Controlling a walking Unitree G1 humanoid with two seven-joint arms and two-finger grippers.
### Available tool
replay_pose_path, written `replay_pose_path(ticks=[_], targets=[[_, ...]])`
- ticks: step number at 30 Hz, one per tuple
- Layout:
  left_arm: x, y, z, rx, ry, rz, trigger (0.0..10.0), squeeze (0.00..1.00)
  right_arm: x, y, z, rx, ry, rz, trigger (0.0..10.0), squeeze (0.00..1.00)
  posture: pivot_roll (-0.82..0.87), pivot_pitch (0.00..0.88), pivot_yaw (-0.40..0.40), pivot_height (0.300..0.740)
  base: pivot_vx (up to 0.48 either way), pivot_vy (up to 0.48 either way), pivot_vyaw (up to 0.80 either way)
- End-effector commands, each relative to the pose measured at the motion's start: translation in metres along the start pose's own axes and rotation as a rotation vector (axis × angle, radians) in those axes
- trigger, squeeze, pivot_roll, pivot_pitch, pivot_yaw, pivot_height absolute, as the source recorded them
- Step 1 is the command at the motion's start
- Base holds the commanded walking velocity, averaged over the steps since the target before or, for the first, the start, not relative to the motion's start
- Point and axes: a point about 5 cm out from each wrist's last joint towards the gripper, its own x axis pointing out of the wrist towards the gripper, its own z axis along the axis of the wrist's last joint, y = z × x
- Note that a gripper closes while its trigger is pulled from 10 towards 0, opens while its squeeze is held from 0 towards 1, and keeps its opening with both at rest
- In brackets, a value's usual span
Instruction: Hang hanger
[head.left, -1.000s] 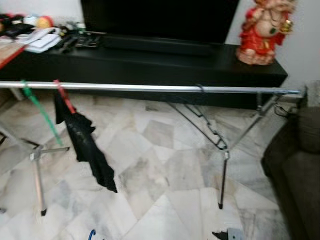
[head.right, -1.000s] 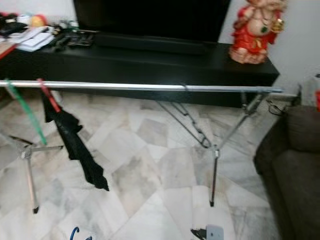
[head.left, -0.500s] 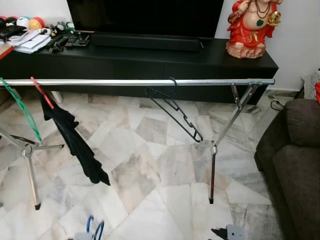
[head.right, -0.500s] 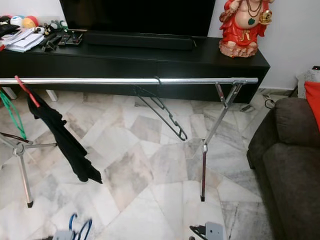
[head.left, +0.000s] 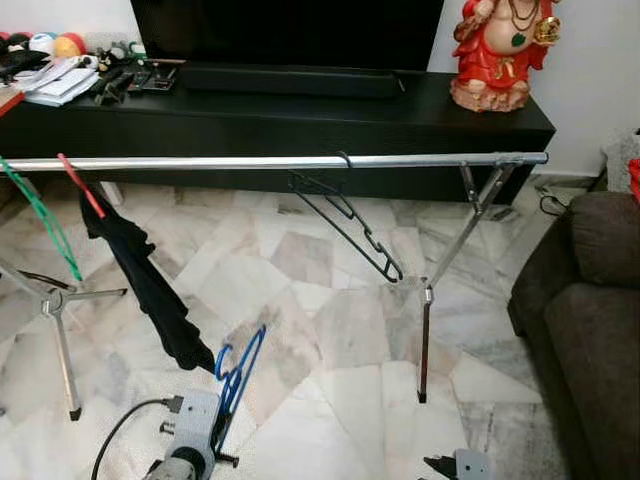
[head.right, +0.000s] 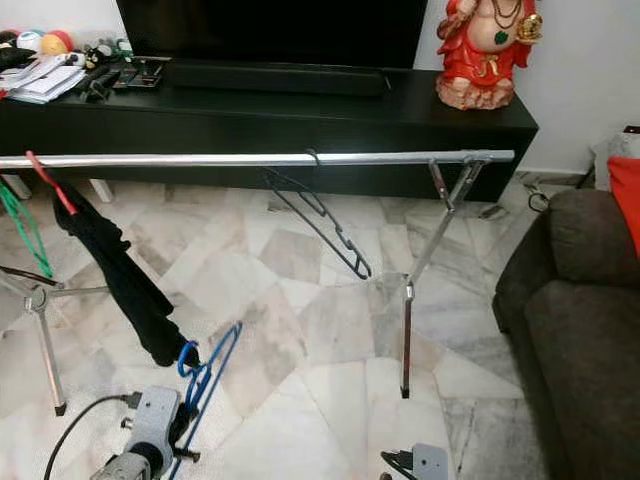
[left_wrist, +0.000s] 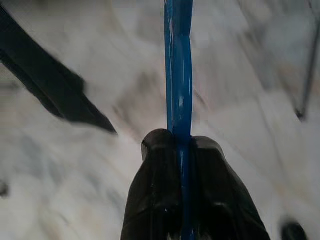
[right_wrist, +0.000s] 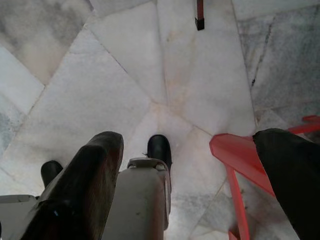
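While the left hand (head.left: 222, 405) at lower left pinches the hanger (head.left: 238, 370), the rail (head.left: 270, 161) lies above, across the upper frame.

Bare stretch of rail (head.left: 220, 162) between black garment (head.left: 145, 275) and black hanger (head.left: 345, 215), sofa (head.left: 590, 320) crowding the right

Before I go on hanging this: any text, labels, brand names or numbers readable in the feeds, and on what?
None can be read.
Papers on the black cabinet: any print too small.
Remotes beside them: markings too small.
Blue hanger in the left end effector: no marking visible.
Red statue: no lettering visible.
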Motion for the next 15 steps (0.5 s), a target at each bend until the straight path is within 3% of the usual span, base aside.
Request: replay_pose_path(ticks=[1,5,15], targets=[[-0.006,0.004,-0.001,-0.021,-0.025,0.037,10.0,0.00,-0.001,-0.001,-0.006,-0.008,0.017,0.000,10.0,0.00,-0.06,0.134,0.008,0.740,0.000,0.000,0.00],[-0.011,0.004,0.007,-0.023,-0.088,0.028,10.0,0.00,-0.001,-0.002,-0.006,-0.008,0.017,-0.003,10.0,0.00,-0.06,0.135,0.006,0.740,0.000,0.000,0.00],[-0.007,0.005,0.027,-0.008,-0.149,0.048,10.0,0.00,-0.001,-0.002,-0.004,-0.013,0.013,-0.002,10.0,0.00,-0.06,0.153,0.008,0.740,0.000,0.000,0.00]])
